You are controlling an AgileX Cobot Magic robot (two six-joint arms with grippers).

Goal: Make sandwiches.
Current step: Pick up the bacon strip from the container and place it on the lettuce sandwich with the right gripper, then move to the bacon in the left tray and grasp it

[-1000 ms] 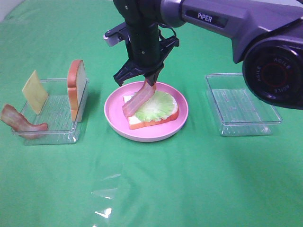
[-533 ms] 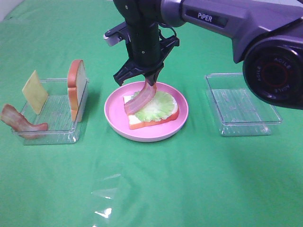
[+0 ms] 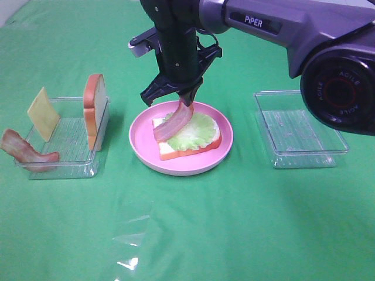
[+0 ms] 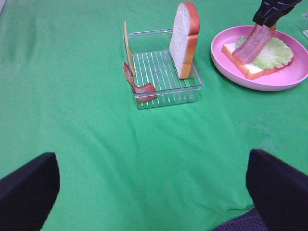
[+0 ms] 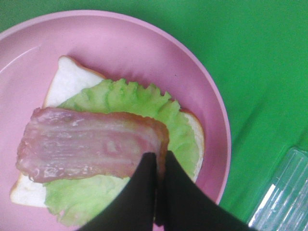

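Right gripper [image 3: 187,105] pinching bacon [image 3: 171,124] over lettuce [image 3: 197,132] on btm bread [image 3: 168,153]; approx. half done, cheese [image 3: 43,113] & top slice [image 3: 95,106] yet to go on.

I count two bacon strips [image 3: 173,123] [image 3: 23,151], two bread slices [image 3: 95,108] [image 3: 199,147], one lettuce leaf [image 3: 196,132], one cheese square [image 3: 43,113], one pink plate [image 3: 140,140], two clear trays [image 3: 70,146] [image 3: 299,132] flanking it.

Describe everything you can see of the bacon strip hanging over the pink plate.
The reddish-brown streaked toy bacon strip looks like glossy, flexible plastic, wavy, with pale pink bands. It hangs tilted, its upper end pinched in the shut right pincer, its lower end seemingly resting on the ruffled green lettuce leaf that covers a white bread slice on the round pink plate.
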